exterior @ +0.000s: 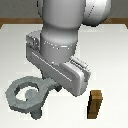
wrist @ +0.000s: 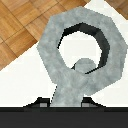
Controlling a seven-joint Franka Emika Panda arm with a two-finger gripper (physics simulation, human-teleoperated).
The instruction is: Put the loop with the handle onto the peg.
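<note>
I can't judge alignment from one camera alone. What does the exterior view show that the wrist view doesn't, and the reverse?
Only the exterior view shows the brown wooden block standing apart on the white table, and the arm's body above the loop with the handle. Both views show a round grey top, probably the peg, inside the loop's hole; only the wrist view shows wooden flooring beyond the table edge. Both show the loop and the table; only the wrist view shows the gripper's fingers clearly.

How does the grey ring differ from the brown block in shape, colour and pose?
The ring is grey and round with a hole; the block is brown, square-sided and solid. The ring lies flat, raised off the table at the gripper; the block stands upright on it, untouched.
</note>
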